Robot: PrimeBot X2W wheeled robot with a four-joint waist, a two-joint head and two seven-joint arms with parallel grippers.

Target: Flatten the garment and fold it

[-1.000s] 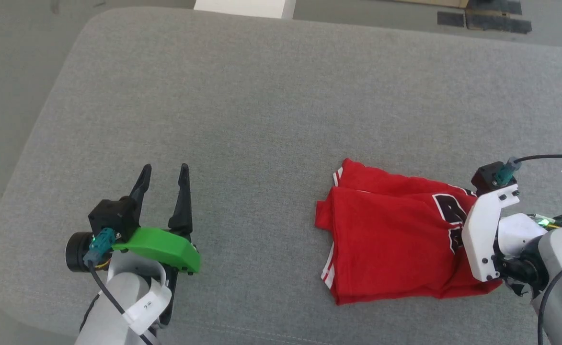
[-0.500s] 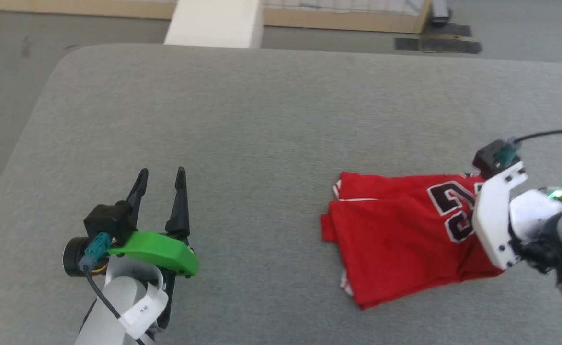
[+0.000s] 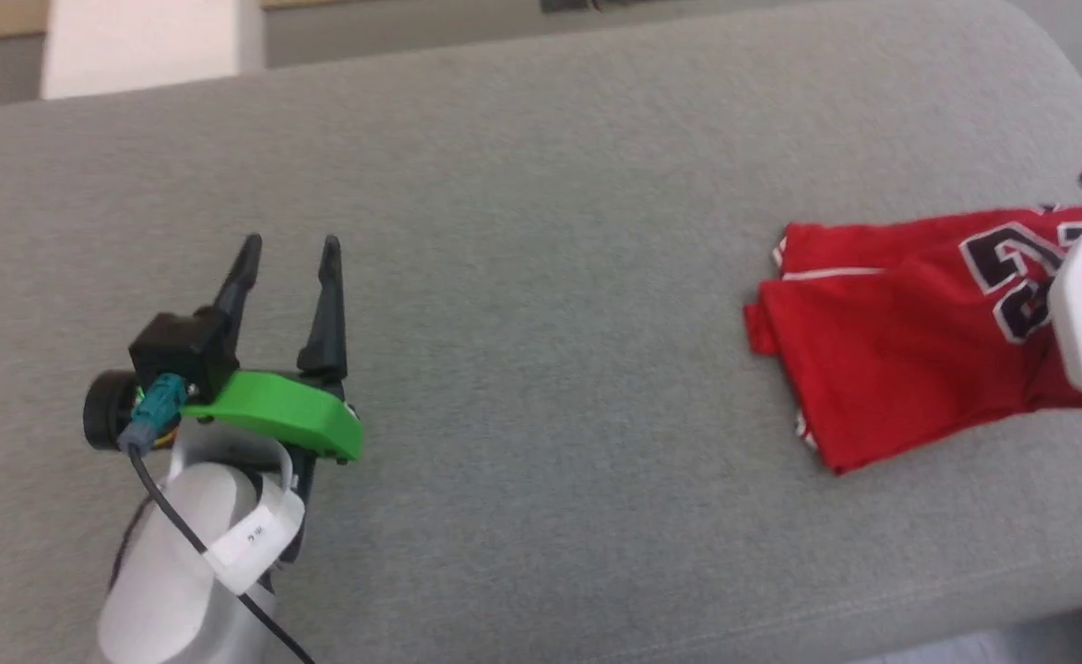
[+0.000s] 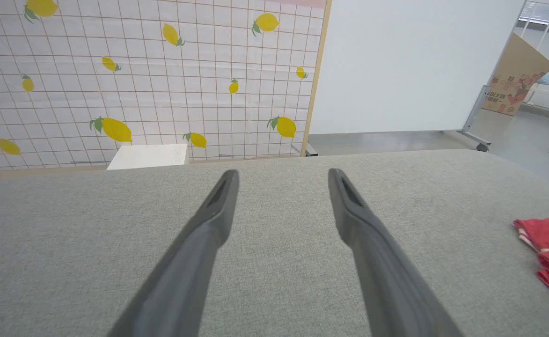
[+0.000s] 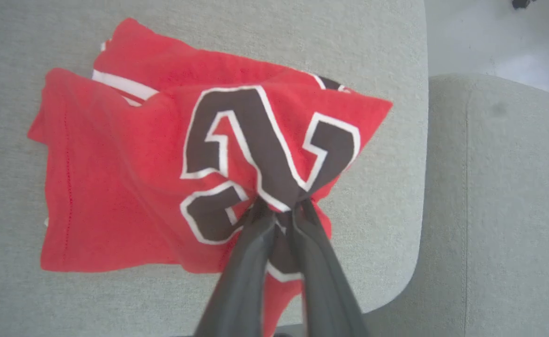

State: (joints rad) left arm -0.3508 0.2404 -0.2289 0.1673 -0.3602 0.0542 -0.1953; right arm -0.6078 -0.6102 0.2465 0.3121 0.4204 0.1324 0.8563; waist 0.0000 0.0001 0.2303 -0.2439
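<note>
Gripping the bright red soft-cloth sleeveless jersey (image 5: 115, 196) by its dark number (image 5: 251, 140), right pincer (image 5: 281, 211) is clamped on it near the right edge of the grey upholstered cushion (image 3: 541, 231); left pincer (image 3: 290, 245) gapes open, well apart.

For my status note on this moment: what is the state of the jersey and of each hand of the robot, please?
jersey: bunched in overlapping layers, not flat, lying on the grey cushion near its edge.
left hand: open, empty, above bare cushion, apart from the jersey.
right hand: shut on the jersey, pinching the cloth at the dark printed number.
</note>
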